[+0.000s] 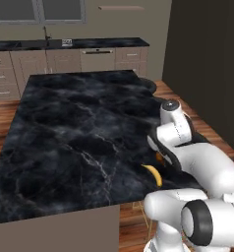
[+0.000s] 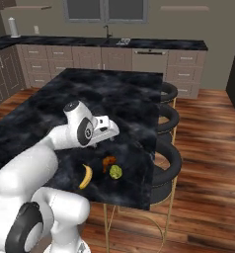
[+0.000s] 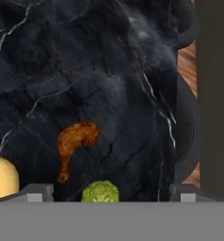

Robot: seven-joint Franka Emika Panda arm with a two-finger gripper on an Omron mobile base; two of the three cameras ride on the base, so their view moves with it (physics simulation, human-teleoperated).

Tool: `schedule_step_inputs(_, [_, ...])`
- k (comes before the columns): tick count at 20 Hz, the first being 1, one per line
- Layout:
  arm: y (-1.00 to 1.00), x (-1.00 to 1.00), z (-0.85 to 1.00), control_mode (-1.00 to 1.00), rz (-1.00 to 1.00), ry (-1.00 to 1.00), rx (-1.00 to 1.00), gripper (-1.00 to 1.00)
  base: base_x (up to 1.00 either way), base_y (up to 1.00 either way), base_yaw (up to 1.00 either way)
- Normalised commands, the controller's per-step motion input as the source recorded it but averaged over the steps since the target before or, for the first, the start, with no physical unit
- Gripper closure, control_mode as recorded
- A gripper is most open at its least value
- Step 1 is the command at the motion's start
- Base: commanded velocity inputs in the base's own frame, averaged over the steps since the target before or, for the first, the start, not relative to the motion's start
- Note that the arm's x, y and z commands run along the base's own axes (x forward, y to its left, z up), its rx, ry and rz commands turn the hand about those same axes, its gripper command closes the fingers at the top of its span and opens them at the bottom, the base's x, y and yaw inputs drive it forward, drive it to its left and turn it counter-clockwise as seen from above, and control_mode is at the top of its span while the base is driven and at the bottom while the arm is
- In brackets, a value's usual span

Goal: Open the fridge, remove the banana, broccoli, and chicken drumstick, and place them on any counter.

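On the counter [image 2: 114, 94], a black white-veined marble island, three items lie close together near its near right corner. The yellow banana [image 2: 86, 176] [image 1: 152, 174] [image 3: 2, 179] is leftmost. The reddish-brown chicken drumstick [image 2: 108, 163] [image 3: 74, 143] lies beside it, and the green broccoli [image 2: 115, 172] [image 3: 100, 192] sits just to the right. My gripper [image 3: 111, 194] [image 2: 111, 136] hovers a little above them, open wide, with nothing between its fingers. In the hand view the broccoli sits midway between the fingertips [image 3: 36, 192]. The fridge is out of view.
Three black round stools [image 2: 169, 158] line the island's right edge over a wooden floor. A long wall counter with a sink [image 2: 139, 43] runs along the back. A dark wall panel [image 1: 207, 64] stands to the right of the island.
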Motion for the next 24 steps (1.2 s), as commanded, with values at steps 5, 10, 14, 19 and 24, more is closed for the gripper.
schedule_step_inputs(5, [-0.26, -0.37, 1.0, -1.0, 0.04, 0.0, 0.05, -1.0, 0.0, 0.0, 0.0])
schedule_step_inputs(10, [-0.12, -0.62, 1.0, -1.0, 0.14, 0.0, 0.12, -1.0, 0.0, 0.0, 0.0])
schedule_step_inputs(14, [0.0, -0.38, 0.93, -1.0, 0.24, 0.01, 0.14, -1.0, 0.0, 0.0, 0.0])
schedule_step_inputs(19, [0.04, -0.18, 0.35, -1.0, 0.27, 0.06, 0.16, -1.0, 0.0, 0.0, 0.0])
schedule_step_inputs(24, [0.15, -0.27, 0.01, -1.0, 0.21, 0.01, 0.1, -1.0, 0.0, 0.0, 0.0])
